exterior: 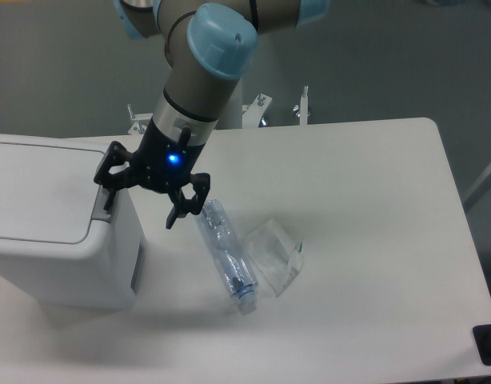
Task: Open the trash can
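Trash can [49,232] sits at the left edge of the worktop [365,208], partly cut off by the frame; white boxy body, flat lid closed, grey push tab [99,206] on the lid's right end, small dark panel [137,268] on the right side wall. Gripper [141,206] hangs over the can's right end, jaws spread wide and holding nothing; blue LED lit on the gripper body. Left finger [107,190] is right over the grey tab; can't tell if it touches. Right finger [181,210] is off the can, over bare worktop, its tip just beside the upper end of a crushed clear plastic bottle [225,256]. Bottle lies diagonally near the worktop's middle, cap end toward the near edge. A crumpled clear plastic wrapper [273,254] lies against the bottle's right side. Arm [205,72] comes down from the top of the frame, blue joint cap facing the camera. Dark object [487,346] at the worktop's near right corner, cut off by the frame.
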Robot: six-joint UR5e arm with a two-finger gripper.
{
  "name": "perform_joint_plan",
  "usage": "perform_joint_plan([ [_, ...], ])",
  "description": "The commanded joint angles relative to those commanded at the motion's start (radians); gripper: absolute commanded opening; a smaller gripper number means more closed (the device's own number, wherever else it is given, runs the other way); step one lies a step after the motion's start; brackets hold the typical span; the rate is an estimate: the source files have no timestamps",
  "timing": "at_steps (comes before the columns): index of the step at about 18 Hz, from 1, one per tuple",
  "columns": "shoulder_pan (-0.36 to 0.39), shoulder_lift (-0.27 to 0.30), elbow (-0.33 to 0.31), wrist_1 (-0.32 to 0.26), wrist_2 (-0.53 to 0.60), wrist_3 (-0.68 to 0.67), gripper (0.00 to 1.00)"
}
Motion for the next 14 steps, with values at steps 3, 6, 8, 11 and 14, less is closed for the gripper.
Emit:
perform_joint_plan([
  [3,0.000,0.003,0.000,0.000,0.002,0.002,1.00],
  [6,0.000,0.009,-0.003,-0.002,0.012,0.000,1.00],
  [8,0.000,0.011,-0.009,0.002,0.025,0.000,1.00],
  [11,0.000,0.011,-0.011,0.000,0.026,0.000,1.00],
  [14,0.000,0.009,-0.011,0.002,0.029,0.000,1.00],
])
